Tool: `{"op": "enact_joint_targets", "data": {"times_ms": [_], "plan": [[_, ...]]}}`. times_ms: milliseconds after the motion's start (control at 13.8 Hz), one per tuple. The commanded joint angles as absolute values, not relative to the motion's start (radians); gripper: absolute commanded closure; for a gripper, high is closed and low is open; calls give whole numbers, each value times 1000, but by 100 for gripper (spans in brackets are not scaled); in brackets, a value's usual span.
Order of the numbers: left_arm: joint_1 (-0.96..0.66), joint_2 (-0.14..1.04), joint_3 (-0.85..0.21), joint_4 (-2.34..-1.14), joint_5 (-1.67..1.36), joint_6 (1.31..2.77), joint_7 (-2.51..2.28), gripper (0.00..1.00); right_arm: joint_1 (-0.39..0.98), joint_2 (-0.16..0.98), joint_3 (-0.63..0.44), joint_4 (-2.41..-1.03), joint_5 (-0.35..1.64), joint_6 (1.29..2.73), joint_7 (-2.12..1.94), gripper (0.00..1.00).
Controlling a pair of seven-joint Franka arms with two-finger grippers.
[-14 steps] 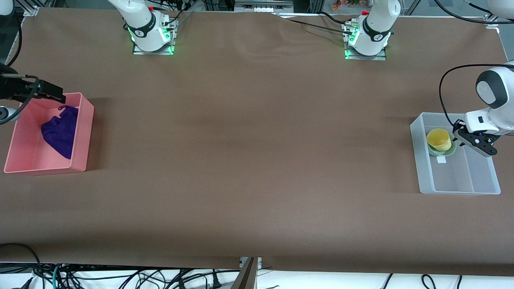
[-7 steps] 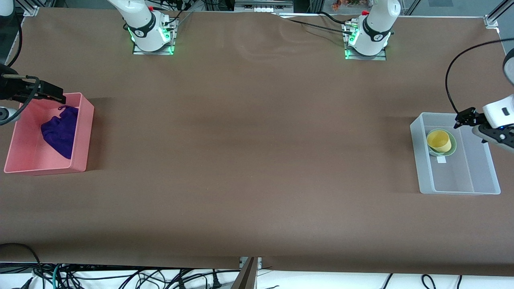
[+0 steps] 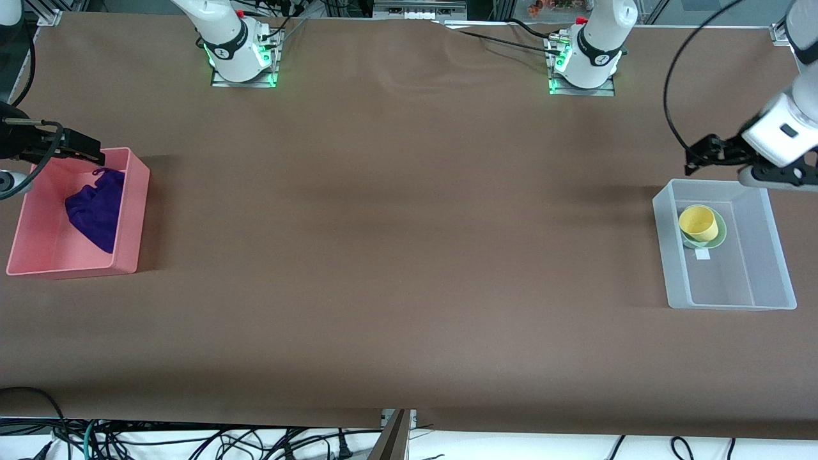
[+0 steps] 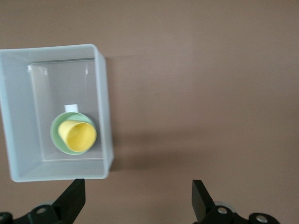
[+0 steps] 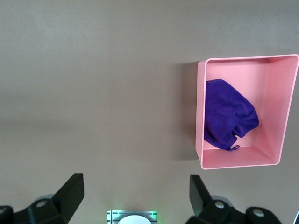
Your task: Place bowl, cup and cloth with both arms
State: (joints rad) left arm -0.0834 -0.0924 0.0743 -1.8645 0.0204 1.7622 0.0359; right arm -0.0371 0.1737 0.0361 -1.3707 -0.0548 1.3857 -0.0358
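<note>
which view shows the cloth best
The right wrist view: it looks straight down on the cloth bunched in the pink bin, corner loop visible. The front view shows it smaller, at the frame's edge. The left wrist view misses it.

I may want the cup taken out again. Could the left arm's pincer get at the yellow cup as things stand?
Probably yes. The left pincer is open and empty, up over the table beside the clear bin. The cup sits in the bowl inside that open-topped bin, with nothing over it.
</note>
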Motion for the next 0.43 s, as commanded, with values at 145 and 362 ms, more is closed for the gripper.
{"op": "enact_joint_targets", "data": {"times_ms": [145, 362], "plan": [[-2, -66, -75, -1783, -11, 1692, -23, 0, -37, 183, 37, -1347, -58, 1381, -38, 0], [-2, -66, -75, -1779, -11, 1692, -21, 0, -37, 183, 35, -1347, -58, 1381, -40, 0]]}}
